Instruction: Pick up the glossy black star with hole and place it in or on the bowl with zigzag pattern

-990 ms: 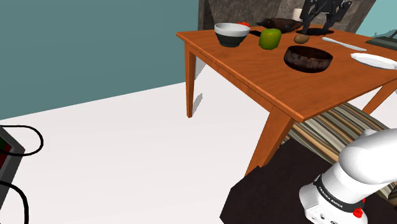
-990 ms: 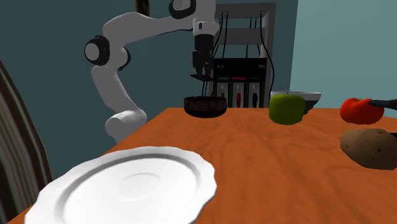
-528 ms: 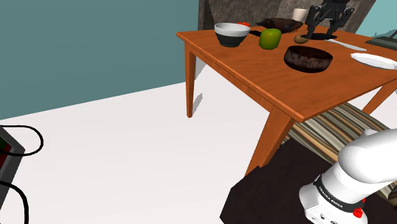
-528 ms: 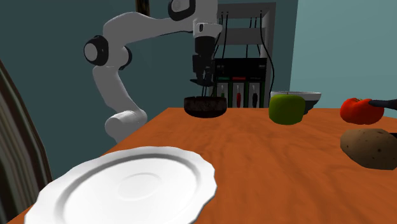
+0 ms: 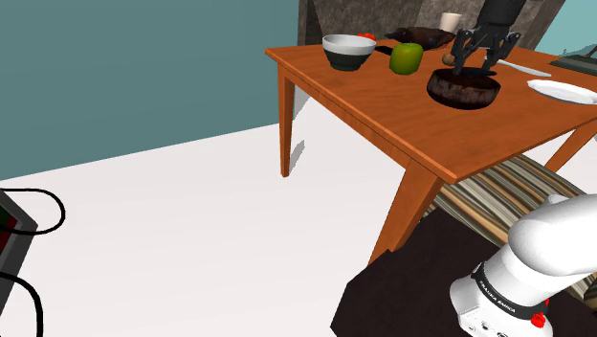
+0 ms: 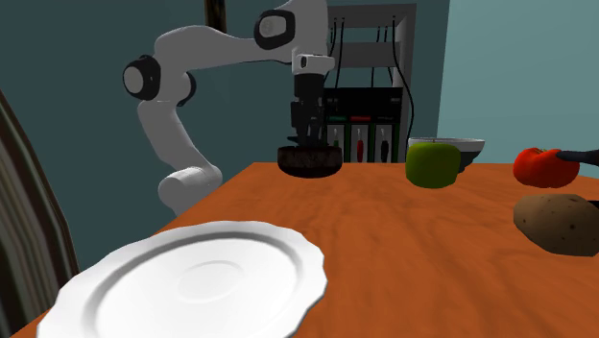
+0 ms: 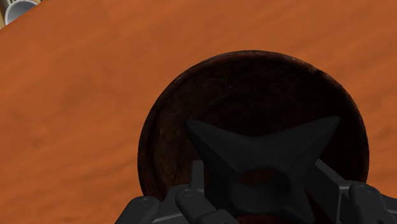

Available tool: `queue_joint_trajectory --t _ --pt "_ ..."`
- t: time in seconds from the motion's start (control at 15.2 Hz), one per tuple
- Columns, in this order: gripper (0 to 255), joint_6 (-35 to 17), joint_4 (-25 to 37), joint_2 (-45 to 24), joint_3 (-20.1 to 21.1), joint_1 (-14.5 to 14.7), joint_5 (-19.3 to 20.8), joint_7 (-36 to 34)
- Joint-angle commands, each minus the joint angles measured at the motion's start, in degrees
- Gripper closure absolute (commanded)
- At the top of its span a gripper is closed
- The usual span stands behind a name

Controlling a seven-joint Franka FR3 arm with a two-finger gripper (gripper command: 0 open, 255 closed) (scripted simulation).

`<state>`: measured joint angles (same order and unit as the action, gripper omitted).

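Observation:
A black star with a hole in its middle point(image 7: 261, 156) is clasped between my gripper's point(image 7: 261, 194) two fingers. Straight below it stands a dark brown bowl point(image 7: 167, 130) on the orange wooden table point(image 5: 383, 105). In the shoulder view my gripper point(image 5: 475, 61) hangs just above the dark bowl point(image 5: 464, 89), its fingertips near the rim. From the second exterior view the gripper point(image 6: 309, 140) points straight down over the same bowl point(image 6: 309, 162), which has a faint pattern on its wall.
On the table also stand a white bowl with a dark band point(image 5: 348, 51), a green apple point(image 5: 406, 57), a white plate point(image 5: 564, 91), a knife point(image 5: 517, 66) and a cup point(image 5: 451, 20). A potato point(image 6: 557, 223) and a red thing point(image 6: 542, 166) lie near the second exterior view's right.
My gripper has come down with the star, from well above the table to just over the dark bowl. Its fingers have kept the same hold.

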<state>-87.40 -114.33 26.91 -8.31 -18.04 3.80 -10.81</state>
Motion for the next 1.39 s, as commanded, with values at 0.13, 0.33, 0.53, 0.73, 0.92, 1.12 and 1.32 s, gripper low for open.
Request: queue_joint_trajectory --t 0.13,0.33,0.53,0.73,0.92,1.12,1.32 --pt "255 -1.1 -1.5 0.4 0.0 0.0 0.0 -0.1" --pt "255 -1.1 -1.5 0.4 0.0 0.0 0.0 -0.1" --pt "0 -1.1 -1.5 0.4 0.0 0.0 0.0 -0.1" --pt "0 -1.1 -1.5 0.4 0.0 0.0 0.0 -0.1" --pt "0 0.8 1.0 -0.2 0.1 0.0 -0.1 -0.1" --pt "0 6.1 8.3 -2.2 0.1 0.2 -0.3 0.2" --pt "0 6.1 8.3 -2.2 0.1 0.2 -0.3 0.2"
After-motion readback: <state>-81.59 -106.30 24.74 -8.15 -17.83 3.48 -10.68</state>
